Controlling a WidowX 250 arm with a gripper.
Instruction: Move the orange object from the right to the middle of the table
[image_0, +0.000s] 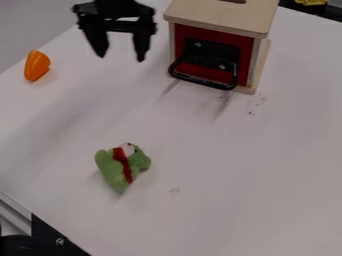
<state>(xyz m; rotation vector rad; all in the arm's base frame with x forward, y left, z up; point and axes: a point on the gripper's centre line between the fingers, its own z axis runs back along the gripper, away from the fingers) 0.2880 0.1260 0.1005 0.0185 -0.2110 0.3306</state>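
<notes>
The gripper (121, 54) hangs over the upper left part of the table, pointing down, its two fingers spread apart with nothing between them. An orange object (37, 65), rounded and tapering, lies near the left edge of the white table (220, 175), to the left of the gripper and slightly lower in the view. A gap separates the two.
A wooden box (224, 17) with a red front and a black handle stands at the top, right of the gripper. A green plush toy (119, 167) with a red band lies lower left of centre. Black and metal parts (47, 235) border the lower left corner.
</notes>
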